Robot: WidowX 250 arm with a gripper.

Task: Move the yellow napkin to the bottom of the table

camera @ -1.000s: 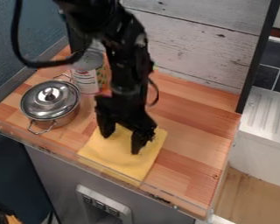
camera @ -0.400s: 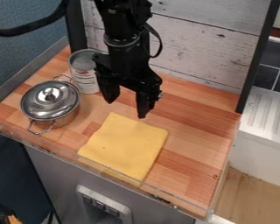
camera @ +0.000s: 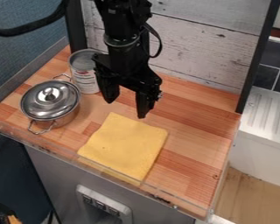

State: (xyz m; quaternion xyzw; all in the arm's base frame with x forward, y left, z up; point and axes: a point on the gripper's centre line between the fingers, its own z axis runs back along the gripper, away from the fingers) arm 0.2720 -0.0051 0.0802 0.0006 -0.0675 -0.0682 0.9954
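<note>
Claw (camera: pixel 126 108) wide open, w/ nil gripped, above bench (camera: pixel 192 131); yellow napkin (camera: pixel 124 146) flat at bench's btm. edge.

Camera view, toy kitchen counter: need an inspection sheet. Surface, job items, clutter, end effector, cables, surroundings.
Surface: wood-block counter, small dark mark near its right edge; spills: nothing seen.
Job item: yellow napkin lies spread out, its near corner at the front edge.
Clutter: lidded metal pot at left; can upright just behind it. Contact between them: cannot tell.
End effector: open, nothing gripped, hanging beyond the napkin's far side.
Cables: thick black cable at upper left, thinner one looped beside the arm; damage: nothing seen.
Surroundings: whitish plank panel behind, bluish wall at left.
</note>
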